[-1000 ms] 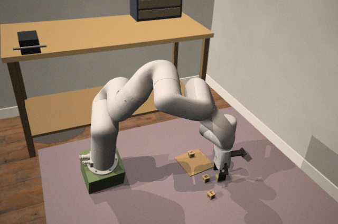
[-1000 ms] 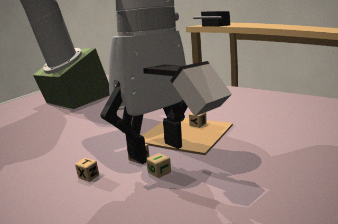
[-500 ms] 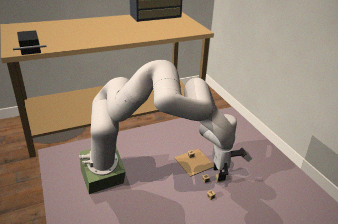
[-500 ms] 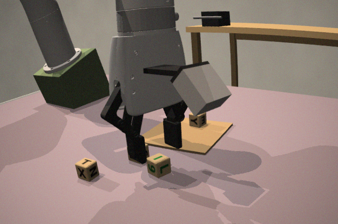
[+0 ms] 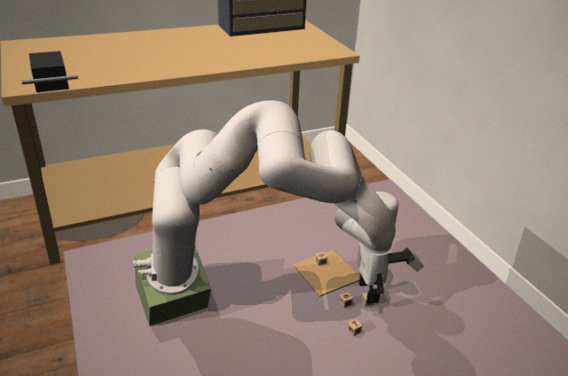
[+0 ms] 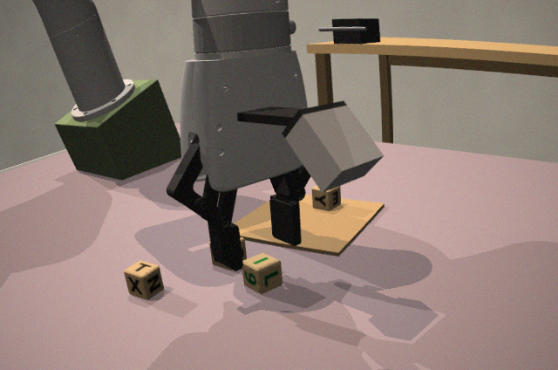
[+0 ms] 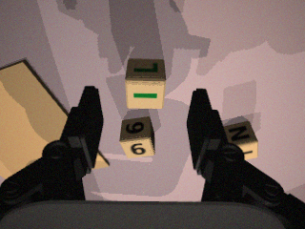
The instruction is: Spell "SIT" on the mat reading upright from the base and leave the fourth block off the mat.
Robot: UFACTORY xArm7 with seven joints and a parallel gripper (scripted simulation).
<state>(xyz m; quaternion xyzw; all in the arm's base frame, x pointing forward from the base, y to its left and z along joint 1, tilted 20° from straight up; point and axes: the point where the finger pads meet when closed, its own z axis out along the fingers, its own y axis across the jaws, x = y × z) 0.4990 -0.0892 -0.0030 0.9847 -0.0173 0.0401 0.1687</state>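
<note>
My gripper [image 5: 369, 288] [image 6: 261, 250] [image 7: 145, 104] holds nothing: its jaws stand apart. In the wrist view, the I block [image 5: 366, 299] [image 6: 261, 272] [image 7: 145, 93] appears in the gap between my fingers, green I uppermost, L on its 12 o'clock side. Just beside it at 6 o'clock is the block with the 9-or-6 mark [image 5: 345, 300] [image 7: 137, 138]; I cannot tell which digit. The T block [image 5: 354, 327] [image 6: 144, 281] [image 7: 243, 138] lies at 4 o'clock, partly behind my finger. These three are off the mat [image 5: 307, 266] [image 6: 333, 230] [image 7: 29, 110], which lies flat at 9 o'clock. In the top view, the S block [image 5: 320, 258] [image 6: 326, 198] rests on the mat towards 12 o'clock, and my green pedestal [image 5: 178, 305] [image 6: 130, 145] stands well apart from the mat at 9 o'clock.
</note>
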